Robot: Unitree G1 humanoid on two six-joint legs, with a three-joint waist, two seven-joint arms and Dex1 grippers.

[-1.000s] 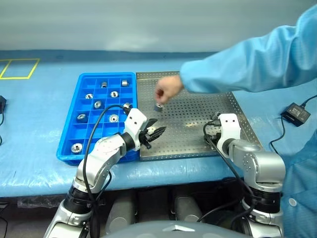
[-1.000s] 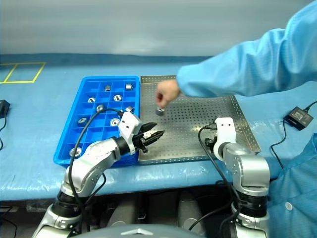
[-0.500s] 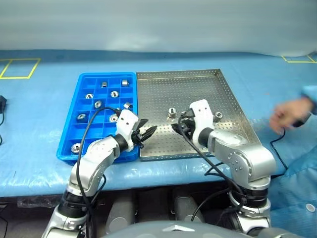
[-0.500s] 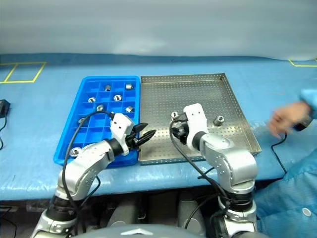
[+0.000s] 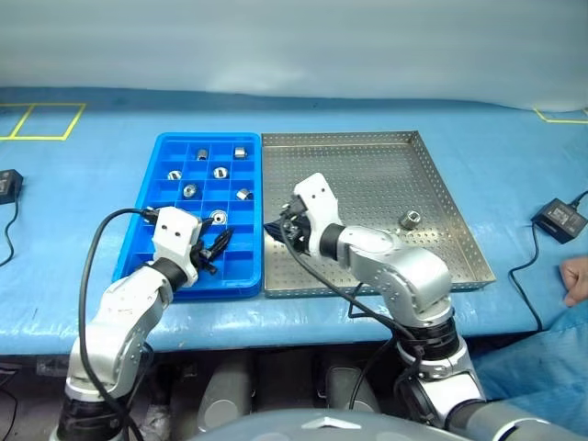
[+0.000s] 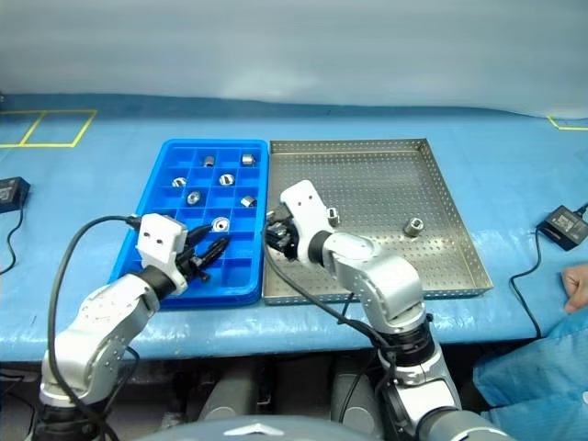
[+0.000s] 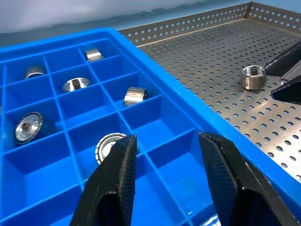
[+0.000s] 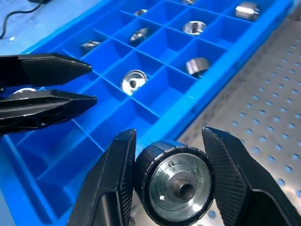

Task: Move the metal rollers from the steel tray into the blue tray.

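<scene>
I had the right gripper [image 8: 164, 176] clenched on one of the metal rollers [image 8: 175, 180], its two black fingers [image 8: 117, 183] pressed against either side of the shiny cylinder, the end face with the centre hole turned toward the wrist camera. From the head cameras that gripper [image 5: 280, 230] sat at the seam between the two trays, over the left edge of the steel tray [image 5: 432, 193] and just beside the wall of the blue tray [image 5: 147, 188].

My left gripper [image 7: 164, 183] hung over the near rows of the blue tray with its fingers [image 7: 117, 179] spread apart and nothing between them; below them I saw bare blue compartments. In the head view it [image 5: 216, 248] was near the tray's front right corner, its tips aimed toward the right gripper, the two close but apart.

Two rollers lay on the perforated floor of the steel tray: one [image 6: 333, 216] just behind my right wrist, the other [image 5: 411, 219] well over toward the right rim. Several rollers [image 5: 219, 172] rested in separate cells across the far half of the blue tray, and one [image 5: 219, 217] lay nearer, in a middle row.

Both trays stood side by side, touching, on the blue-covered surface [image 5: 92, 184]. A small black box with a cable [image 5: 559, 217] lay to the right, and a person's hand [image 5: 575, 278] rested at the surface's right edge.
</scene>
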